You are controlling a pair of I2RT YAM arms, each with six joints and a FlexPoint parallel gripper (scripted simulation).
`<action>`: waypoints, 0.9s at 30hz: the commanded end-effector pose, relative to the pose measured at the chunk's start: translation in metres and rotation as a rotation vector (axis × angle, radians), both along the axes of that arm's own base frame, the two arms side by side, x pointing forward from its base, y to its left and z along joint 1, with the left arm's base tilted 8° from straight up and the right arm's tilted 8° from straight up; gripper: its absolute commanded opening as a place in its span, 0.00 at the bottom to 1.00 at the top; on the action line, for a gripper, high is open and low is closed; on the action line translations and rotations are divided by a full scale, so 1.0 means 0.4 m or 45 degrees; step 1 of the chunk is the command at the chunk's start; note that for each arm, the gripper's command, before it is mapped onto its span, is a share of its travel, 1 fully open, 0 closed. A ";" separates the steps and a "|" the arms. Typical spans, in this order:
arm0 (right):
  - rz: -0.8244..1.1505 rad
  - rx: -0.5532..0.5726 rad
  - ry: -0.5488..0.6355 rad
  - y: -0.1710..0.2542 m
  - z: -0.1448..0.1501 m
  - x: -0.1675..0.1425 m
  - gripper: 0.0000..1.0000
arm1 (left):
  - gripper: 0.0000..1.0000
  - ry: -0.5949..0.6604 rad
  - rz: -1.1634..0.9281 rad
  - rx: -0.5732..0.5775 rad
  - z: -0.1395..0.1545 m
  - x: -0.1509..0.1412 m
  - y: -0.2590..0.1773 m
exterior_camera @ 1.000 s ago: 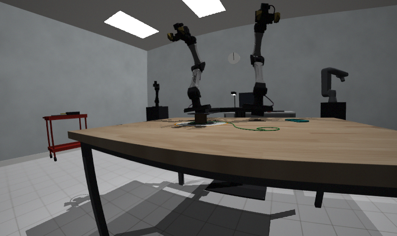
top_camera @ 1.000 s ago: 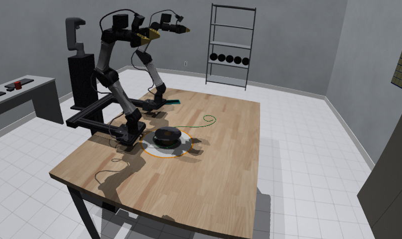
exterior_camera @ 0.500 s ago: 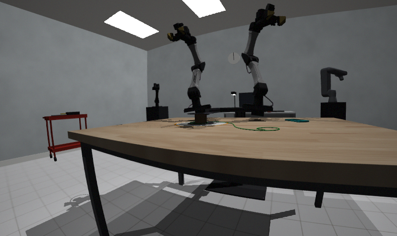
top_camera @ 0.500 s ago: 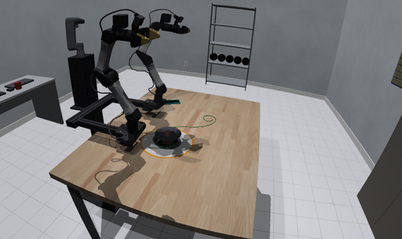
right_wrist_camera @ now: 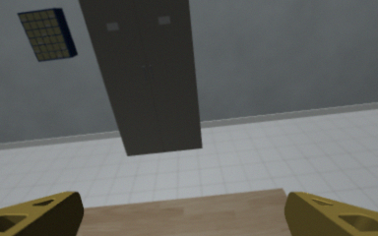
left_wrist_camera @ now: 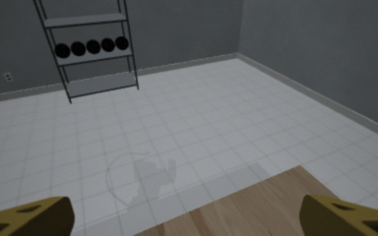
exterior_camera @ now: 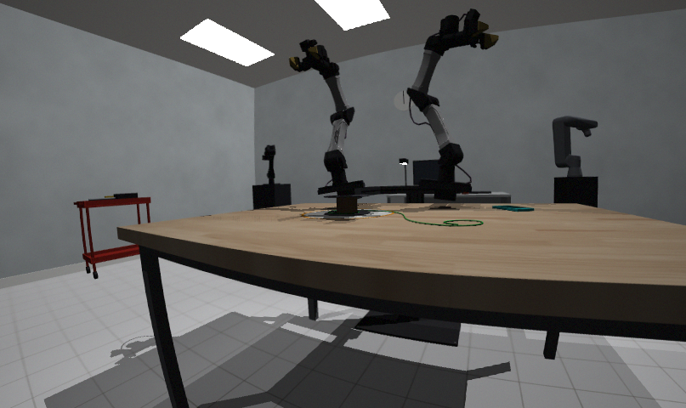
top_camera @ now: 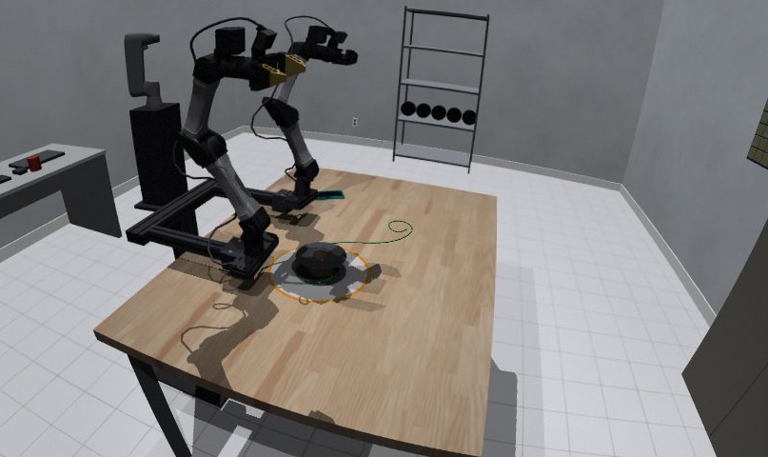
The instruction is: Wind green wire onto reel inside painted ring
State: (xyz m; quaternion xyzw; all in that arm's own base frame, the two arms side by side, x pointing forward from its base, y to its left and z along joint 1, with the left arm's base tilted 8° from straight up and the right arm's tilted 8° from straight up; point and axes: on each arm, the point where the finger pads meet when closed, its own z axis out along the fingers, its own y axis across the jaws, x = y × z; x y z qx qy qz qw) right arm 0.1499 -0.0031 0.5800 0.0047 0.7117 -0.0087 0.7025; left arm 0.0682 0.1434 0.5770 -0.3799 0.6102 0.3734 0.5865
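The reel (top_camera: 305,257) (exterior_camera: 347,204) is lying flat, and it looks like it sits all inside the painted ring (top_camera: 368,272) (exterior_camera: 393,214), on the left part of the table (top_camera: 410,339) (exterior_camera: 387,247) (left_wrist_camera: 255,206) (right_wrist_camera: 176,216). I can see a bit of green wire (top_camera: 376,243) (exterior_camera: 409,220) low down on the reel, but how many turns are on it I can't tell. The rest comes out at the reel's far side, goes over the ring and off to the right, and ends in a curly loop. That looks like much more than one flange across, so I think the winding is the job in hand and it isn't done. The teal tray (top_camera: 338,194) (exterior_camera: 513,207) is at the far left, well apart from reel and wire. The right gripper (top_camera: 294,70) (exterior_camera: 302,58) (right_wrist_camera: 184,202), on the near arm, is high up, wide open, with nothing in it. The left gripper (top_camera: 350,57) (exterior_camera: 489,34) (left_wrist_camera: 186,206), on the far arm, is up high and wide open too, and its camera looks at the shelf (top_camera: 445,154) (left_wrist_camera: 102,85). Next, I guess, one hand should come down and pinch the wire while the other steadies or turns the reel, always the same way round. Pull too hard and the reel might slide out of the ring
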 end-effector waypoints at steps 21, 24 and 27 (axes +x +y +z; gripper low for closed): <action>0.023 0.007 -0.017 0.007 0.014 0.007 1.00 | 1.00 -0.024 0.464 0.038 0.022 -0.139 0.022; 0.023 0.007 -0.017 0.008 0.014 0.007 1.00 | 1.00 -0.023 0.493 0.038 0.022 -0.148 0.022; 0.024 0.007 -0.017 0.008 0.014 0.007 1.00 | 1.00 -0.023 0.501 0.038 0.022 -0.150 0.022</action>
